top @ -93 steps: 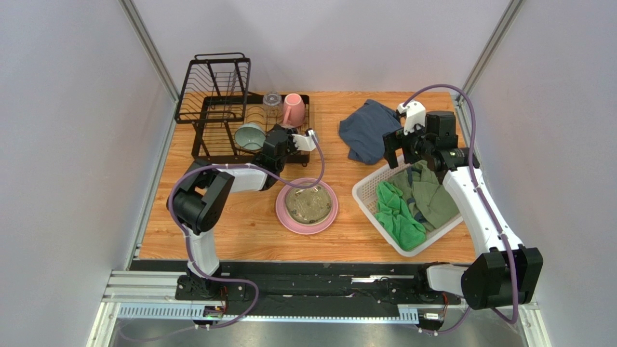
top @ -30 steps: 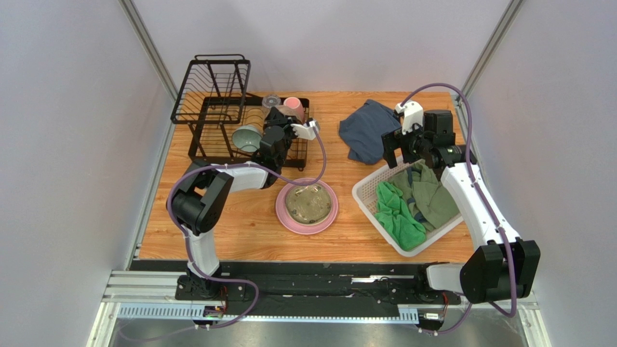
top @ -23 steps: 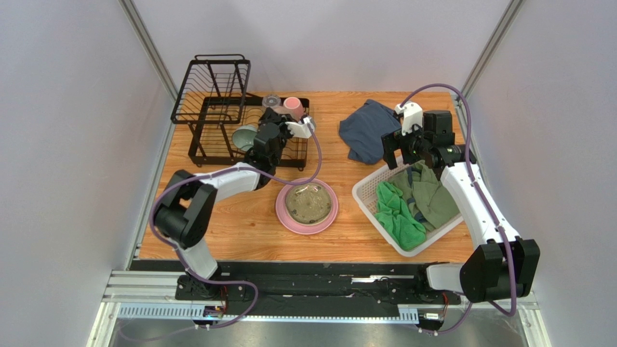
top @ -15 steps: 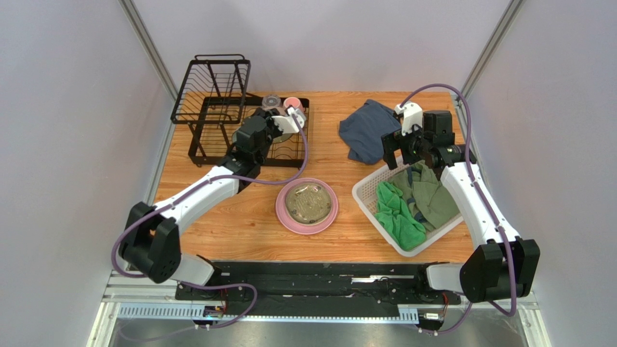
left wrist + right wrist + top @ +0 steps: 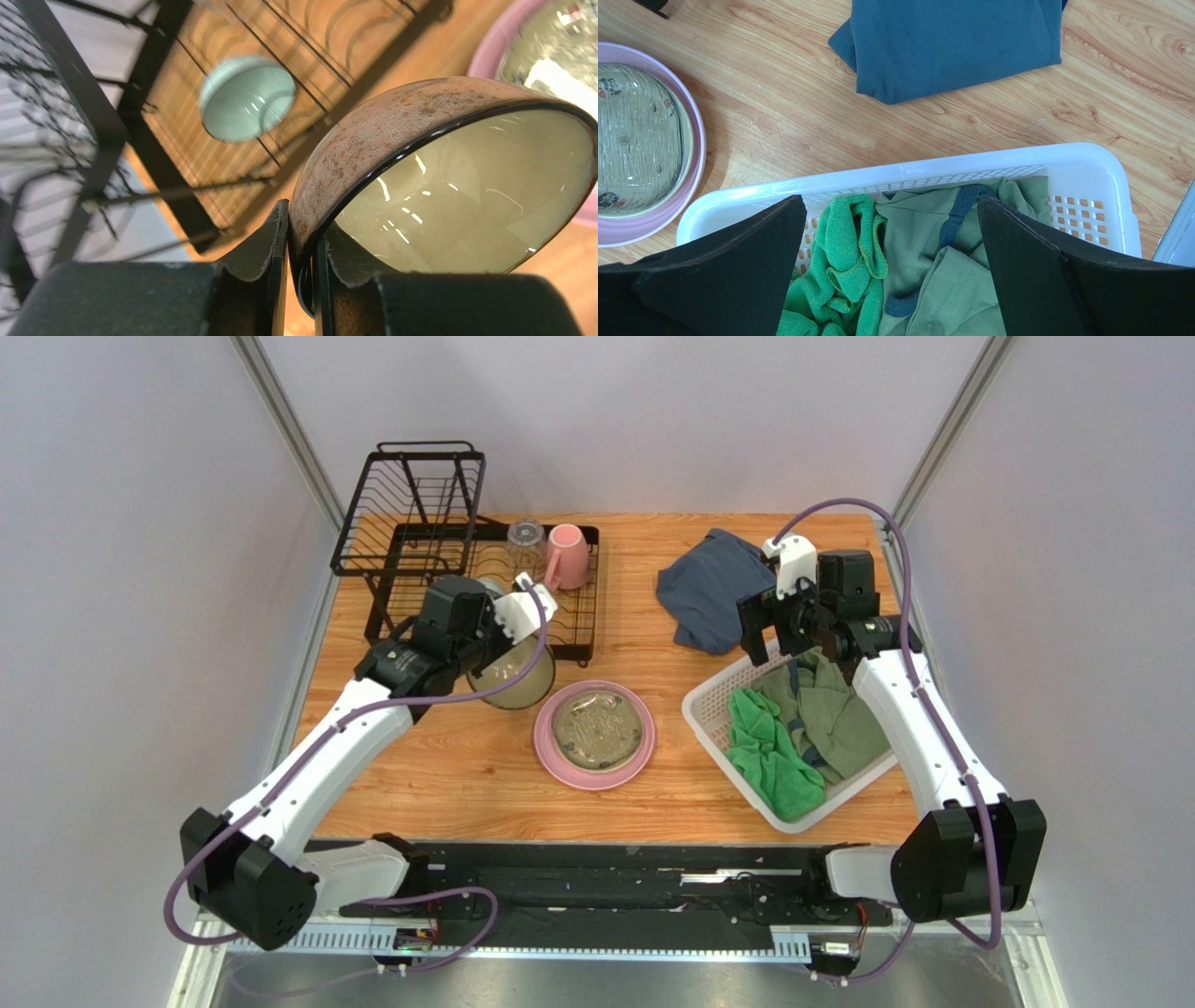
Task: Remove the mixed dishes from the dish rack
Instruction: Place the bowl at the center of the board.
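My left gripper (image 5: pixel 500 650) is shut on the rim of the tan-olive bowl (image 5: pixel 514 678), one finger inside and one outside (image 5: pixel 300 218). It holds the bowl (image 5: pixel 449 182) tilted, in the air just in front of the black dish rack (image 5: pixel 410 546). The pale teal bowl (image 5: pixel 246 98) lies in the rack's flat tray (image 5: pixel 163 84). The pink mug (image 5: pixel 568 553) and the clear glass tumbler (image 5: pixel 526 538) stand at the rack's back right. The cream plate (image 5: pixel 596 727) lies on the pink plate (image 5: pixel 550 753) on the table. My right gripper (image 5: pixel 788 641) is open and empty (image 5: pixel 892 210).
A white lattice basket (image 5: pixel 711 703) of green clothes (image 5: pixel 857 280) lies under my right gripper. A folded blue cloth (image 5: pixel 709 588) lies behind it on the table. The rack's raised basket section (image 5: pixel 421 490) stands at the back left. Grey walls close in both sides.
My left arm has swung back toward the table's near left, carrying the tan-olive bowl out of the rack. The mug and tumbler are uncovered again. The right arm has barely moved.
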You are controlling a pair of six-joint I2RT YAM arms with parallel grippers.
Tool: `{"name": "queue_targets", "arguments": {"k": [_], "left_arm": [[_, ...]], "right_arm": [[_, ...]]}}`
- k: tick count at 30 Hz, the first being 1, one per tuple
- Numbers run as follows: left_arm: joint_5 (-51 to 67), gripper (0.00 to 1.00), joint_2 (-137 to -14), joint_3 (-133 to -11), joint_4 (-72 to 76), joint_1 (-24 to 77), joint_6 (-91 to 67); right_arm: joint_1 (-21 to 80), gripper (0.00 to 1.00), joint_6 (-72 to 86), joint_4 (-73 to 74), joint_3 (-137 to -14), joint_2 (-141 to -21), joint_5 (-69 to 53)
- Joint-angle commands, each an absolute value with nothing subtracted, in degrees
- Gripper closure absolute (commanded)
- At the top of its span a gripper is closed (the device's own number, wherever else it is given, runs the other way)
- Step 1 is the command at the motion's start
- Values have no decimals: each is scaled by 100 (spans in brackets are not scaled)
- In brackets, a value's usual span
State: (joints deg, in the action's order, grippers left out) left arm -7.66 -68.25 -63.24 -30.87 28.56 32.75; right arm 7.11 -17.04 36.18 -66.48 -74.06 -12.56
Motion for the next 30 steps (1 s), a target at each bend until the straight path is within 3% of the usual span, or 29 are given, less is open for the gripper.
{"name": "queue_targets", "arguments": {"k": [1,15,30], "left_arm": [[165,100,-6144,-6258,-3629,2374,2725],[1502,100,-6512,-5502,-4272,1556,2839],[1283,100,-7848,-5546,-3525,1292,2813]], "right_arm": [[756,1,-1767,3445,-6855,-7313,-1327],[817,1,-1758,3454,-6855,-7357,-1310],[835,1,-1784,3454,-6847,-7392,-1266]]}}
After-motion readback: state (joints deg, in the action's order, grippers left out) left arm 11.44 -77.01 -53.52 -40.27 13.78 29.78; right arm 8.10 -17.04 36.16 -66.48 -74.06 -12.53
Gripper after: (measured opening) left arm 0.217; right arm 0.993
